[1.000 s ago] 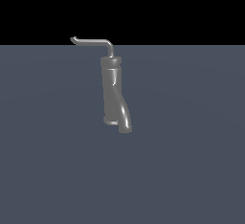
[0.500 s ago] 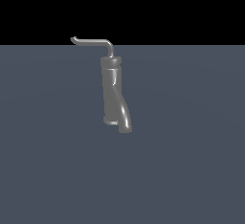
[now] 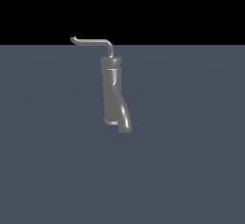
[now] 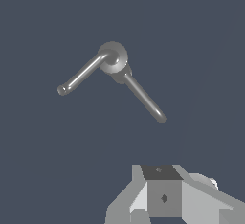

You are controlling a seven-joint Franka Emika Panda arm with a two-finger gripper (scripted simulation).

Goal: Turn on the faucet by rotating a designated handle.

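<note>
The grey metal faucet point(image 3: 113, 91) stands upright on the dark floor, its thick curved spout point(image 3: 124, 120) reaching down at the base. The thin L-shaped handle point(image 3: 93, 41) rises from the top and runs toward the exterior view's left, ending in a small hooked tip. Seen from above in the wrist view, the faucet's round top point(image 4: 113, 55) has the handle point(image 4: 81, 74) running out one way and the spout point(image 4: 143, 98) the other. Only part of my gripper point(image 4: 165, 196) shows at the wrist picture's edge, well apart from the faucet and holding nothing. It does not appear in the exterior view.
A flat dark blue-grey floor point(image 3: 191, 161) surrounds the faucet, under a black background. No other objects show.
</note>
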